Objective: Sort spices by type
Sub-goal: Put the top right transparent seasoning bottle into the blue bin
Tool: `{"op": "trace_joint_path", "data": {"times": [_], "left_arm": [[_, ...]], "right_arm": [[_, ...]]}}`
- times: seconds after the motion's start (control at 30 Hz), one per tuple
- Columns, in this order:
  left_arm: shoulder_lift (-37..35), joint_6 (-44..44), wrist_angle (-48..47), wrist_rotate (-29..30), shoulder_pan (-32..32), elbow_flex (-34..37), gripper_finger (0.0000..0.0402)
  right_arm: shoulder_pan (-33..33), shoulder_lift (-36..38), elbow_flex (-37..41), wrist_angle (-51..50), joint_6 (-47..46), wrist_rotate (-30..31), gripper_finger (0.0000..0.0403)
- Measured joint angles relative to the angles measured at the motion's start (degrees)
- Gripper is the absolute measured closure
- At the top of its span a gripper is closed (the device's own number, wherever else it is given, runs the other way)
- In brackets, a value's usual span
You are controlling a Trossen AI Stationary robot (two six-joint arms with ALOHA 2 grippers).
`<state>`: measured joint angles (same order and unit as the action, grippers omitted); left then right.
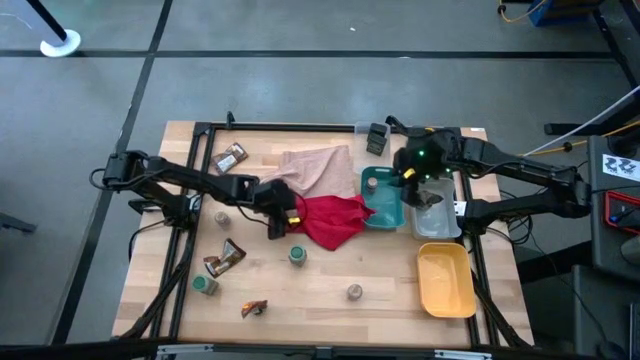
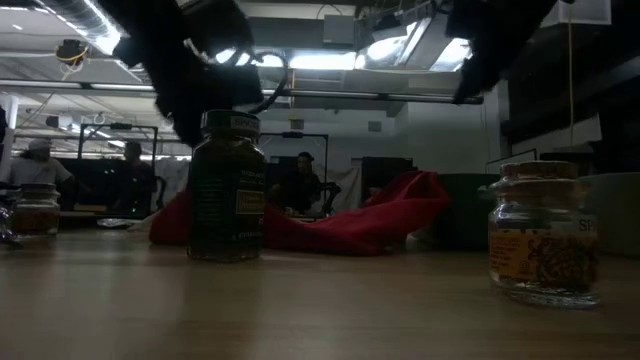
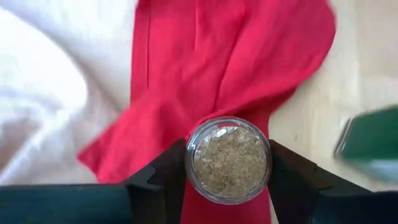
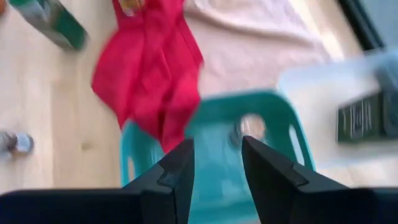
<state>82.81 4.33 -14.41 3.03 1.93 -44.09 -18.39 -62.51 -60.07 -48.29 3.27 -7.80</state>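
My left gripper (image 3: 228, 163) is shut on a small clear round jar (image 3: 228, 158) of green-brown spice, over the near-left edge of the red cloth (image 1: 335, 222). My right gripper (image 4: 217, 158) hangs open, with nothing between its fingers, above the teal tray (image 4: 217, 118), in which a small jar (image 4: 250, 127) lies. Loose on the table stand green-lidded jars (image 1: 297, 256) (image 1: 205, 285) and grey-lidded jars (image 1: 354, 292) (image 1: 222, 217). Brown-orange sachets (image 1: 232, 157) (image 1: 225, 258) (image 1: 255, 308) lie flat on the wood. My left gripper pinches the jar's round side wall (image 3: 190, 163) between its two fingers, one on each opposite side. The fingers slant down from the table's left. The jar's clear round end faces the wrist camera. I cannot tell whether it is clear of the red cloth below it.
A beige cloth (image 1: 315, 165) lies behind the red one. Right of the teal tray stand a clear tray (image 1: 437, 218) and, nearer, a yellow tray (image 1: 445, 280). A dark frame (image 1: 190, 200) runs along the table's sides. People show in the room behind.
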Motion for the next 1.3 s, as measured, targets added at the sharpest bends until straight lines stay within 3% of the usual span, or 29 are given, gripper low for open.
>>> {"op": "trace_joint_path", "data": {"times": [0.37, 0.9, 1.3], "left_arm": [[-0.05, -1.65, 2.19, -2.06, 0.00, -6.45, 0.0235], [-0.05, -1.33, 17.85, -4.14, 1.13, -6.52, 0.0232], [-0.05, 0.19, 23.29, -3.91, 2.25, -6.52, 0.0230]], "right_arm": [[0.07, -5.39, 0.02, 11.78, 5.89, -9.92, 0.0268], [2.59, -18.45, 0.04, 26.53, 6.04, -10.88, 0.0268], [10.06, -21.13, 0.07, 38.26, 6.10, -0.10, 0.0268]]}}
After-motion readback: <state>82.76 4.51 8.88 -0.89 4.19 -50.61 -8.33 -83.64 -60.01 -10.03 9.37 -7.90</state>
